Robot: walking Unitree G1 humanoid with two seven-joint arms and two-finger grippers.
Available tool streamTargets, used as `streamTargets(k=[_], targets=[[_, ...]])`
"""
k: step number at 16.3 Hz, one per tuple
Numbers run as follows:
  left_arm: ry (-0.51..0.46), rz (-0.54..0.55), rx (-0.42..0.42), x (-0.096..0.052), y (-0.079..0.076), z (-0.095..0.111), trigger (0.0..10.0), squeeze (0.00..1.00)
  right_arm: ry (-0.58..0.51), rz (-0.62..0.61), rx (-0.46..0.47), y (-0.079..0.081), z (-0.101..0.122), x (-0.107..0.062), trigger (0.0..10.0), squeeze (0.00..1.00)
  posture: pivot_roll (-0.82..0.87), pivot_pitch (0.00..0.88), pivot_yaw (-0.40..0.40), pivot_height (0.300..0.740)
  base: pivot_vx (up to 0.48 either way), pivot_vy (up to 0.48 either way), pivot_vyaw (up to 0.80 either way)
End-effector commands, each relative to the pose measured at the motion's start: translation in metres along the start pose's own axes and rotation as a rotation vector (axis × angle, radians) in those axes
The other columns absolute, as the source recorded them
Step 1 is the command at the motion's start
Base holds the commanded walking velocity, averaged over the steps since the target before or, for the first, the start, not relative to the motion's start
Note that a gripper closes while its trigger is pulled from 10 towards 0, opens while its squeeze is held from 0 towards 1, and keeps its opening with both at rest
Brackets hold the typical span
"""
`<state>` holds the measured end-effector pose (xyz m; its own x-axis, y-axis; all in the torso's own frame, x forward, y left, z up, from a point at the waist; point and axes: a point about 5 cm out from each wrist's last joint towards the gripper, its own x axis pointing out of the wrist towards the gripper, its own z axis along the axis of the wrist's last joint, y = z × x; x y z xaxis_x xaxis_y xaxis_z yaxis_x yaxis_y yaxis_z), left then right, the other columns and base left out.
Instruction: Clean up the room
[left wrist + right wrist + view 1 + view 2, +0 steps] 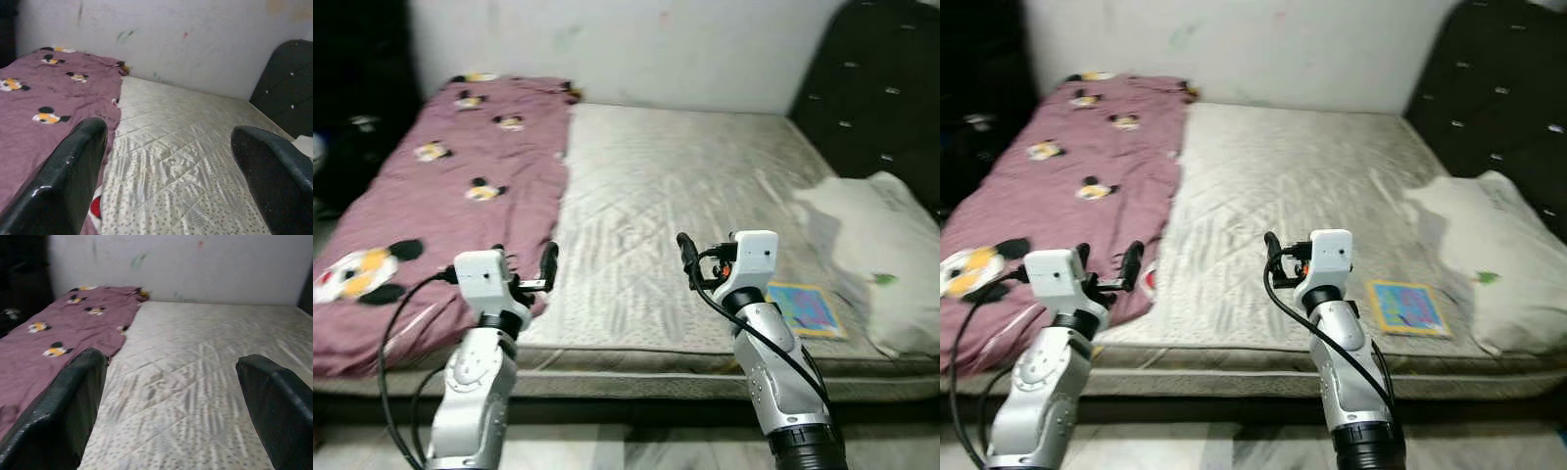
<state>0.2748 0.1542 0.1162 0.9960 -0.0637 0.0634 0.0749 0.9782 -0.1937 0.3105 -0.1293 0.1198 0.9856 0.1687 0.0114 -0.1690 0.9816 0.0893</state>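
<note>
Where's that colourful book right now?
In the left eye view the book lies flat on the bare mattress near its front edge, on the robot's right, between the right gripper and the white pillow.

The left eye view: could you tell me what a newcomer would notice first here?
A maroon cartoon-print blanket covers the left side of a bare quilted mattress. At the right lie a white pillow and a colourful booklet near the front edge. The left gripper and right gripper hover open over the near edge.

A big bed (pixel 685 196) sits against a white wall (pixel 636 49) with small marks on it. A dark padded headboard (pixel 881 98) stands on the right. The floor (pixel 607 450) near us is pale.
</note>
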Motion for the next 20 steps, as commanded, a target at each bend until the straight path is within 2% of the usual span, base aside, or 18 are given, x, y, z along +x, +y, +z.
streamTargets(k=[1, 10, 15, 17, 20], targets=[[-0.014, -0.017, -0.004, 0.0015, -0.0049, 0.0036, 10.0, 0.00, -0.006, -0.013, -0.008, -0.0041, 0.0028, 0.0007, 10.0, 0.00, -0.02, 0.009, -0.042, 0.740, 0.360, 0.000, 0.00], [-0.013, -0.017, -0.018, 0.0028, -0.0063, 0.0033, 10.0, 0.00, -0.002, -0.017, -0.015, -0.0044, 0.0021, 0.0015, 10.0, 0.00, -0.02, 0.009, -0.042, 0.740, 0.334, 0.000, 0.00], [-0.006, -0.010, -0.038, 0.0032, -0.0089, 0.0018, 10.0, 0.00, 0.003, -0.019, -0.023, -0.0061, 0.0010, 0.0020, 10.0, 0.00, -0.02, 0.007, -0.046, 0.740, 0.000, 0.000, 0.00], [-0.003, -0.012, -0.037, 0.0033, -0.0088, 0.0017, 10.0, 0.00, 0.008, -0.018, -0.023, -0.0056, 0.0003, 0.0025, 10.0, 0.00, -0.02, 0.007, -0.046, 0.740, 0.000, 0.386, 0.00], [0.000, -0.010, -0.044, 0.0036, -0.0085, 0.0011, 10.0, 0.00, 0.016, -0.016, -0.018, -0.0046, -0.0012, 0.0028, 10.0, 0.00, -0.02, 0.001, -0.046, 0.740, 0.000, 0.480, -0.74]])
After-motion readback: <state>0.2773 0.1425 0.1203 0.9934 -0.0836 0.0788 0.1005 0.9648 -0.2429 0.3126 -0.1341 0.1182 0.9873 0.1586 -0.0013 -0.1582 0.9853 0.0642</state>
